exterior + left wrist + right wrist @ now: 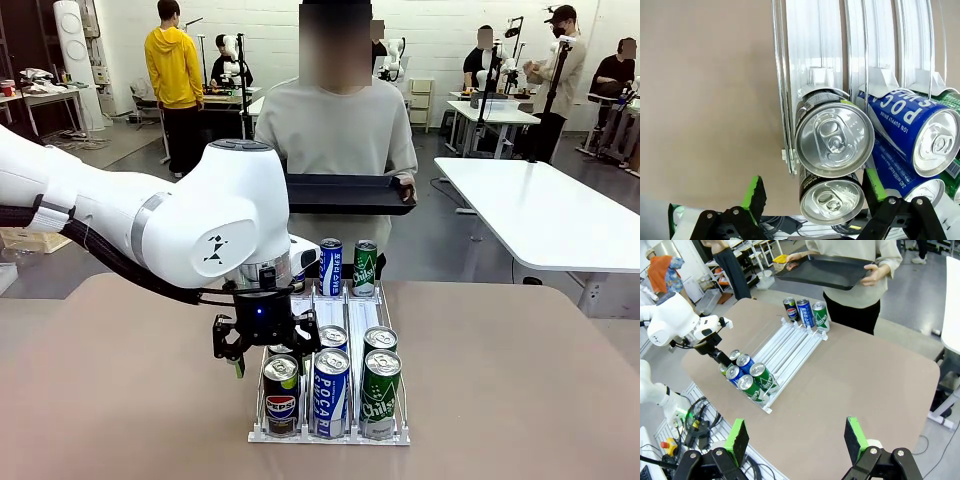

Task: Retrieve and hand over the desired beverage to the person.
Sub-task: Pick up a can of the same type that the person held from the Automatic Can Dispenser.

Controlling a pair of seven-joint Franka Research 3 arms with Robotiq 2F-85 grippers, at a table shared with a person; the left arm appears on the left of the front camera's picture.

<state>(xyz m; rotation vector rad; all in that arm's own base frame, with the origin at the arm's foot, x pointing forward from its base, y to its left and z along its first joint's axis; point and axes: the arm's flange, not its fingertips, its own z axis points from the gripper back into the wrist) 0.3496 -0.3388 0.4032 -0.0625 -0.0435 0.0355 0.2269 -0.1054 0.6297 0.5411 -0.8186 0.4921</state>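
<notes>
Left gripper [268, 352]: jaws released, poised over the cola cans [281, 395] at the rack's [330, 438] 7 o'clock, likely lining up a grasp | right gripper [796, 437]: jaws released, raised clear of the table, probably to leave room | person [335, 130]: at 12 o'clock, tray [345, 190] held level, apparently to receive.

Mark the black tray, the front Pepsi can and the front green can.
black tray [345, 195], front view, its near wall.
front Pepsi can [281, 405], front view, its logo.
front green can [380, 402], front view, its label.

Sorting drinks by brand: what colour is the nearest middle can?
The can is blue with white lettering; front view best.
</notes>
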